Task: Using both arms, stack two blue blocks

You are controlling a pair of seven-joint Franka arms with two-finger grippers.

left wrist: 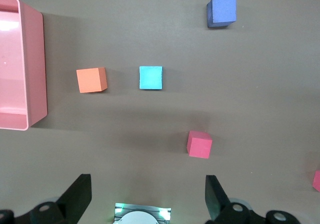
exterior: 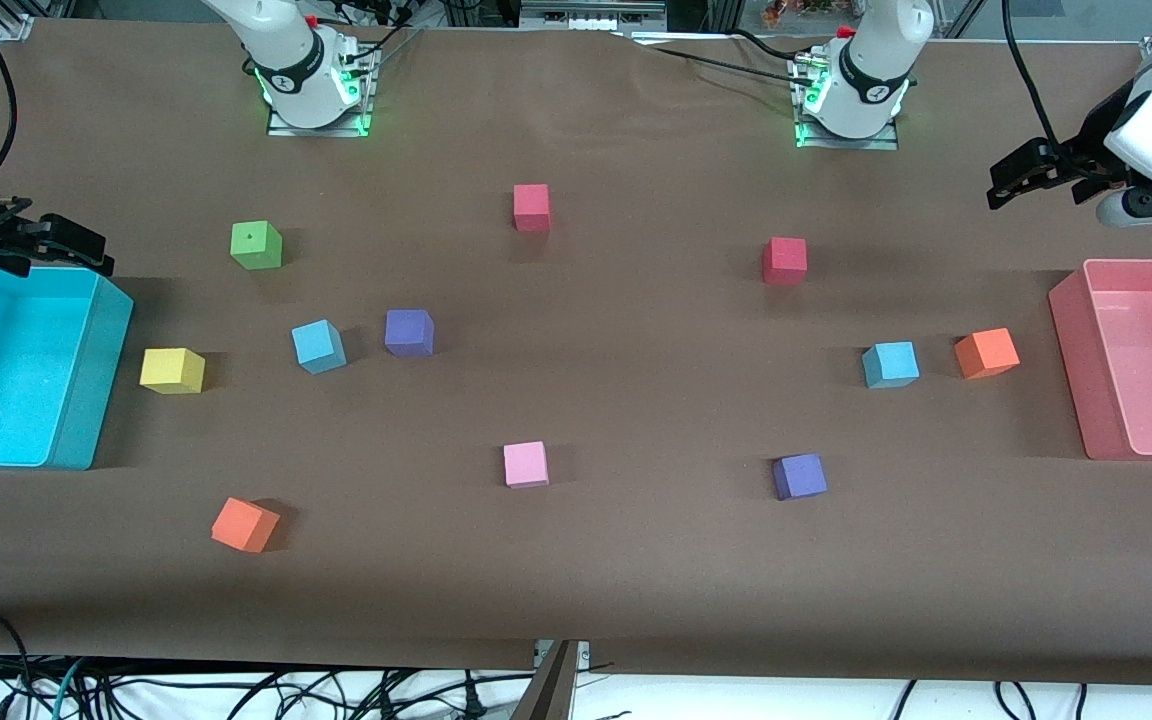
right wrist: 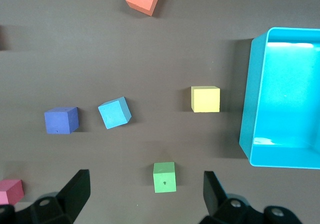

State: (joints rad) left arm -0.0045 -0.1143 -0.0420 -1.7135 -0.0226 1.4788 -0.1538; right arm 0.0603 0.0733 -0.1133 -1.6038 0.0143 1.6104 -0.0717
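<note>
One light blue block (exterior: pixel 318 346) lies toward the right arm's end of the table, beside a purple cube (exterior: pixel 409 332). It also shows in the right wrist view (right wrist: pixel 114 112). The other blue block (exterior: pixel 890 364) lies toward the left arm's end, beside an orange cube (exterior: pixel 986 353), and shows in the left wrist view (left wrist: pixel 150 77). My right gripper (exterior: pixel 76 245) hangs open and empty over the cyan bin's edge; its own view (right wrist: pixel 145 196) shows the jaws wide apart. My left gripper (exterior: pixel 1011 180) hangs open and empty above the table by the pink bin, jaws wide apart in its view (left wrist: pixel 147 199).
A cyan bin (exterior: pixel 86 400) stands at the right arm's end and a pink bin (exterior: pixel 1071 370) at the left arm's end. Scattered cubes: green (exterior: pixel 256 245), yellow (exterior: pixel 172 370), orange (exterior: pixel 245 525), pink (exterior: pixel 525 464), purple (exterior: pixel 799 476), two red (exterior: pixel 531 207) (exterior: pixel 784 260).
</note>
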